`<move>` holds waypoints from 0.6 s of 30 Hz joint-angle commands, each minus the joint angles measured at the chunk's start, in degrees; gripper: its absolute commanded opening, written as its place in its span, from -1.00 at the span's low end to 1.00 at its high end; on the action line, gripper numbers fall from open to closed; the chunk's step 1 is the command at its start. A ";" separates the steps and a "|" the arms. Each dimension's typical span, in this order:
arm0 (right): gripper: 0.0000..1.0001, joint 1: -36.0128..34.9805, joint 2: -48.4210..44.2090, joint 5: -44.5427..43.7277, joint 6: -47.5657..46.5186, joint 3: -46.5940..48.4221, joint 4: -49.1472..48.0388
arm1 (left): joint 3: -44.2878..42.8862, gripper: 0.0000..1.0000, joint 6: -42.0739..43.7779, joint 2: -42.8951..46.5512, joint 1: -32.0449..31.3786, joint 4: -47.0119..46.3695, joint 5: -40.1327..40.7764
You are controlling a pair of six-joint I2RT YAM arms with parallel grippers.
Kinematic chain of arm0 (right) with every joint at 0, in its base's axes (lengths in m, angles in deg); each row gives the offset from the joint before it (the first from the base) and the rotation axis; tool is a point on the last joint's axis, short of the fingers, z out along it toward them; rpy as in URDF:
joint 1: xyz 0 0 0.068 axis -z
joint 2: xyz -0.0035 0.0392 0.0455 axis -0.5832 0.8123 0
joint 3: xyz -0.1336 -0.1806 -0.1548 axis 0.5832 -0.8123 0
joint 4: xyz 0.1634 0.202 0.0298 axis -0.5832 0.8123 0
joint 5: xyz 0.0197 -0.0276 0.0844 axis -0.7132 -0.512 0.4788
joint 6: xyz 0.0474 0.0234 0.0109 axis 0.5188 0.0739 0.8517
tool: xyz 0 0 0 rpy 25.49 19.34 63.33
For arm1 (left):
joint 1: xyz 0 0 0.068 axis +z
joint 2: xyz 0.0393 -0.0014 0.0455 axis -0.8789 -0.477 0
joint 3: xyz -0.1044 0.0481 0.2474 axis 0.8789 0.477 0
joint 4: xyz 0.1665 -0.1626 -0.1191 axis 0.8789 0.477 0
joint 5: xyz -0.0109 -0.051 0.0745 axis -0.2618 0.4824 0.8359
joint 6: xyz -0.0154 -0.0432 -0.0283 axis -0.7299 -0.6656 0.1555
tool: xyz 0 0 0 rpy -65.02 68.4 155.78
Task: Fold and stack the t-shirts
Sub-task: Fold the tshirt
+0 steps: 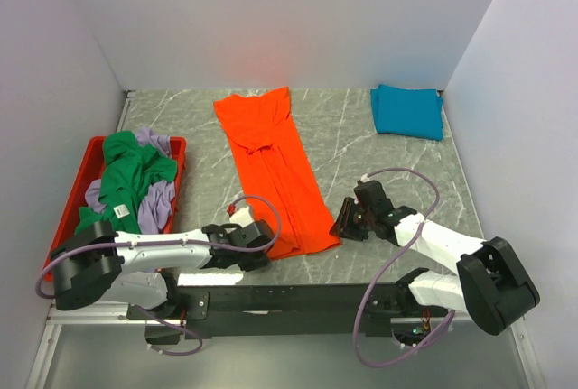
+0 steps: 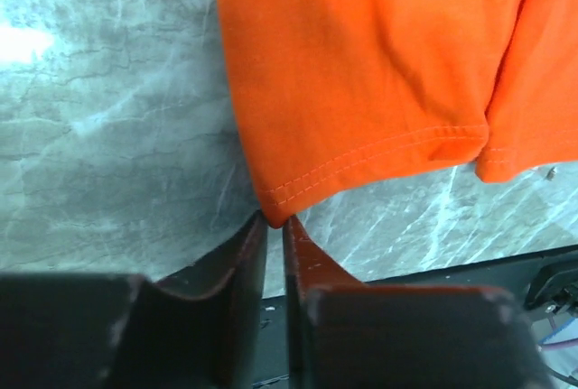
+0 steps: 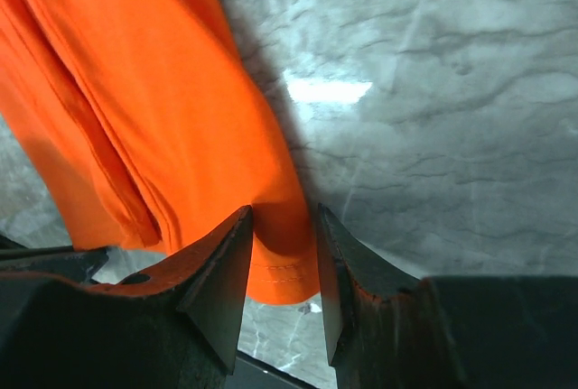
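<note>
The bright orange t-shirt (image 1: 275, 168) lies folded into a long strip down the middle of the table. My left gripper (image 1: 265, 248) is at its near left corner. In the left wrist view the jaws (image 2: 274, 219) are pinched on the tip of the orange hem corner (image 2: 361, 64). My right gripper (image 1: 344, 224) is at the near right corner. In the right wrist view it (image 3: 282, 213) is open, with the orange hem (image 3: 280, 263) lying between its fingers. A teal-blue t-shirt (image 1: 406, 111) lies folded at the back right. Green (image 1: 126, 177) and lavender (image 1: 158, 204) shirts are heaped in the tray.
The shallow red tray (image 1: 79, 186) stands at the left, close to the left arm. White walls enclose the grey marble table (image 1: 361, 150) on three sides. The black mounting rail (image 1: 298, 299) runs along the near edge.
</note>
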 commanded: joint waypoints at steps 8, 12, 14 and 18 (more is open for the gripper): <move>-0.16 -2.56 1.53 -0.54 0.61 -1.13 -0.65 | 2.61 -0.47 -0.66 3.67 -1.63 2.54 -1.00; -0.15 -2.56 1.18 -0.72 0.70 -1.31 -0.65 | 3.14 -0.25 -0.66 7.98 -1.81 4.81 -1.00; -0.15 -2.64 1.09 -0.90 0.61 -1.48 -0.82 | 3.05 -0.17 -2.14 10.53 -1.72 6.75 0.83; -0.15 -2.64 1.62 -0.46 0.87 -1.75 -1.44 | 3.84 -0.06 -4.70 14.14 -1.54 7.82 4.44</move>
